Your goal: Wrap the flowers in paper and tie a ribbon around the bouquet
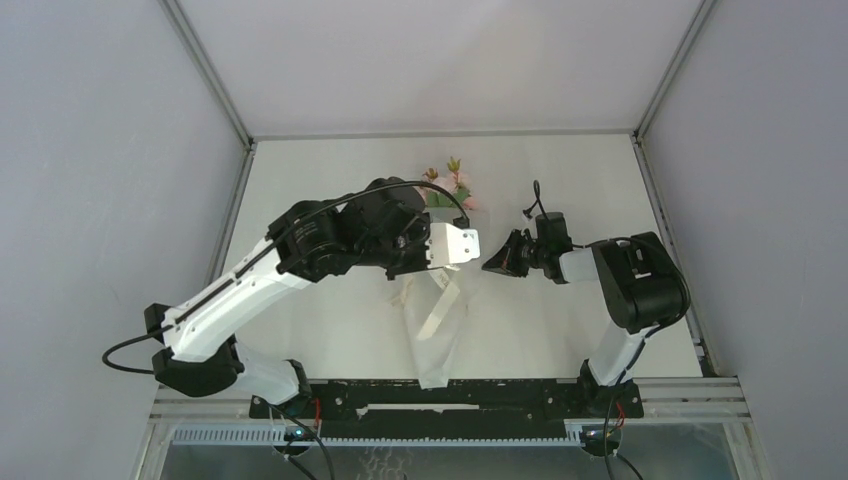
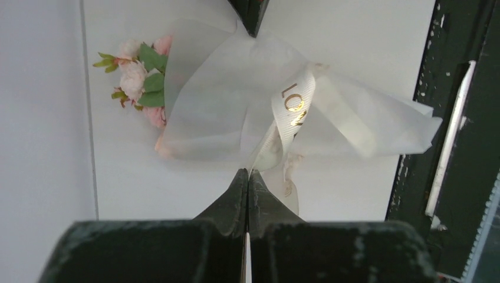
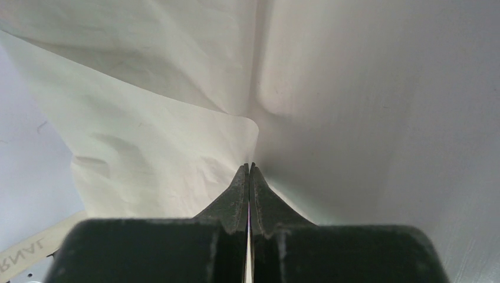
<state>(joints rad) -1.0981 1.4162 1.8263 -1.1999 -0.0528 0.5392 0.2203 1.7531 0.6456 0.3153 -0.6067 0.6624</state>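
Left gripper (image 2: 247,175) pressed shut by ribbon (image 2: 293,103) — right gripper (image 3: 248,168) likewise (tips against paper (image 3: 165,153)).

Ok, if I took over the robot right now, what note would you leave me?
Left gripper: shut, tips right at the ribbon; a pinch is unclear.
Right gripper: shut, tips against the paper.
Flowers: already wrapped, lying on the table.
Done: wrapping.
To do: ribbon is only draped across the middle; no knot visible, so tie it.
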